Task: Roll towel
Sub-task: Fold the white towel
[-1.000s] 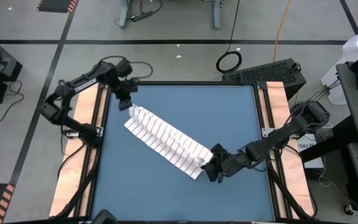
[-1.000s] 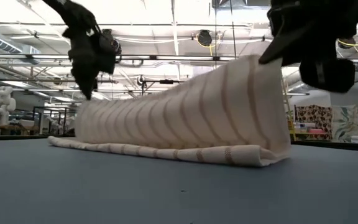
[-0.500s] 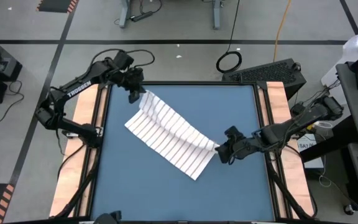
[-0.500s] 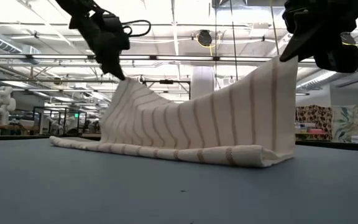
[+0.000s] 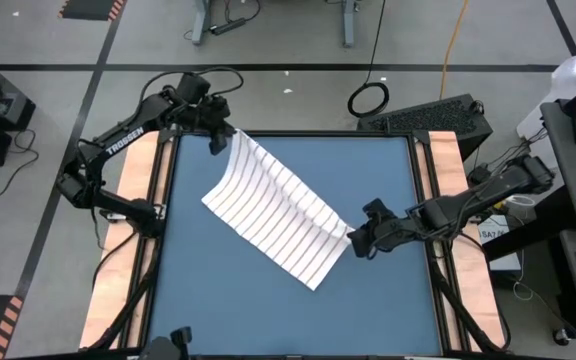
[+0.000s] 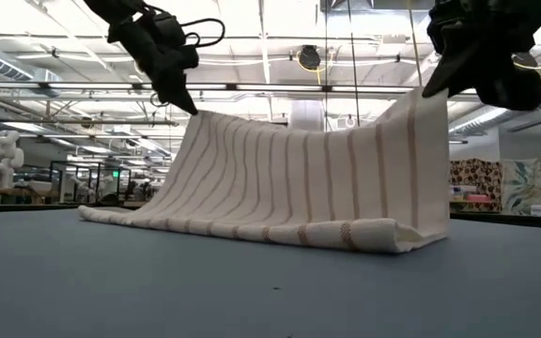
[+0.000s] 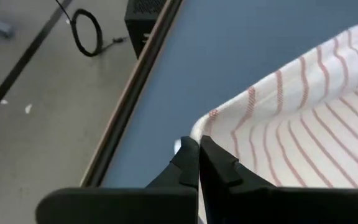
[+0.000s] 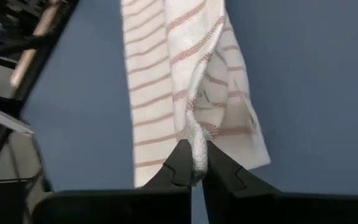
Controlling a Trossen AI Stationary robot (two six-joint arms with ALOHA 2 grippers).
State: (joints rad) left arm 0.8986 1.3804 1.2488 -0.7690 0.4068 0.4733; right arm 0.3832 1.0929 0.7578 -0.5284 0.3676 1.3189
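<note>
The left claw (image 5: 220, 141) is pinched shut on one corner of the towel (image 5: 273, 208), holding that corner up above the far left part of the blue tabletop (image 5: 388, 300). The right claw (image 5: 353, 243) is clamped on the opposite end of the same long edge, also raised, near the tabletop's right side. Between the two claws the held edge runs in a shallow sag, and from it the cloth slopes down and away from both claws to its other long edge, which lies on the tabletop below and in front of them.

In the low view the left claw (image 6: 181, 97) and right claw (image 6: 437, 83) each hold a top corner, and the towel (image 6: 289, 178) hangs beneath them like a slanted sheet with a folded lip touching the tabletop (image 6: 270, 291).

The left wrist view shows the claw (image 7: 199, 163) with its fingers together over a corner of the towel (image 7: 303, 118); the exact bite is hidden under the fingers. In the right wrist view the claw (image 8: 194, 168) nips a bunched ridge of towel (image 8: 185, 68), whose far end is cut off at the frame edge
</note>
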